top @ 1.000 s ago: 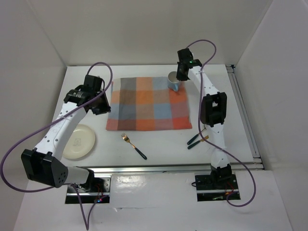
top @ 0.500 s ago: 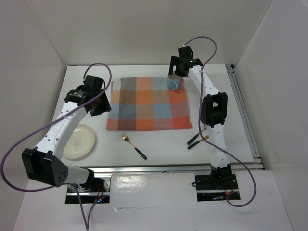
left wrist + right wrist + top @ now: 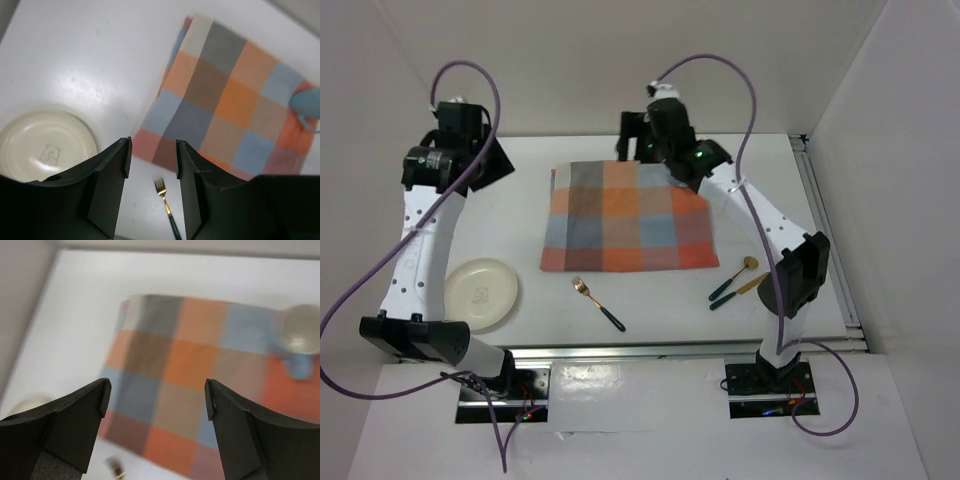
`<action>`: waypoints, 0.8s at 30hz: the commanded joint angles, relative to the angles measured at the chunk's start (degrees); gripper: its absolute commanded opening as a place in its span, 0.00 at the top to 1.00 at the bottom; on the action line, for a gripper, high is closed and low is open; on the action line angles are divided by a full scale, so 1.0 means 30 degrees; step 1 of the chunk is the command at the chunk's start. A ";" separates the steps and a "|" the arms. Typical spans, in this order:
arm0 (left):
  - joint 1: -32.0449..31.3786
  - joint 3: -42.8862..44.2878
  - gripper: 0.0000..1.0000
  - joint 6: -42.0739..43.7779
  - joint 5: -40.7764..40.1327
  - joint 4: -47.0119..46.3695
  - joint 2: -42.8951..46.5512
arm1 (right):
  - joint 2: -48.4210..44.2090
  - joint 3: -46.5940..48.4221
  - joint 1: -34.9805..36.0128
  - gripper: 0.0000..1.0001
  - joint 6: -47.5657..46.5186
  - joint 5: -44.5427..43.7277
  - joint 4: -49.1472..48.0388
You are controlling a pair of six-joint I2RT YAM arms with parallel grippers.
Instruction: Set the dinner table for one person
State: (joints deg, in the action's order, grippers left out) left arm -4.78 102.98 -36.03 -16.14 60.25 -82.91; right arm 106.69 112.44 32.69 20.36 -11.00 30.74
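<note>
The dinner table (image 3: 775, 190) is a white top with a checked orange, blue and grey cloth (image 3: 625, 215) at its middle. A blue mug (image 3: 299, 337) stands on the cloth's far right corner, also in the left wrist view as the mug (image 3: 306, 104); in the top view my right arm hides it. A cream plate (image 3: 480, 293) lies front left. A gold fork (image 3: 598, 303) lies in front of the cloth. My left gripper (image 3: 485, 163) is raised high at the back left, open and empty (image 3: 152, 150). My right gripper (image 3: 632, 138) hangs open and empty over the cloth's far edge (image 3: 157, 390).
Two dark-handled gold pieces of cutlery (image 3: 735, 284) lie right of the cloth's front corner. A silver rail (image 3: 690, 350) runs along the near edge, another rail (image 3: 825, 230) along the right side. White walls close in the table on three sides.
My right gripper opened, let go of the mug and rose to the left. My left arm lifted and swung back to the far left.
</note>
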 commanded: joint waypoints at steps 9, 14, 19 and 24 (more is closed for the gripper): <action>0.0889 0.1333 0.37 0.2401 0.7312 -0.3028 0.2732 | 0.5645 0.0708 0.6240 0.18 0.1390 1.1163 -0.5773; 0.0889 0.0566 0.35 0.2401 0.7138 -0.2976 0.3263 | 1.1247 0.6196 0.8116 0.14 0.0655 1.1200 -0.2865; 0.0889 0.0068 0.35 0.2401 0.7314 -0.2798 0.3613 | 1.2917 0.6259 0.8792 0.12 0.1036 1.0465 -0.3536; 0.0889 -0.0545 0.34 0.2401 0.7314 -0.2798 0.3820 | 1.4149 0.7042 0.9405 0.12 0.1211 1.1139 -0.4271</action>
State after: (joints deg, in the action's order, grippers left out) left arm -2.33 101.86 -29.98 4.78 53.71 -73.19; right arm 147.33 128.81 60.93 23.73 21.19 20.36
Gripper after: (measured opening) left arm 0.658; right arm 0.874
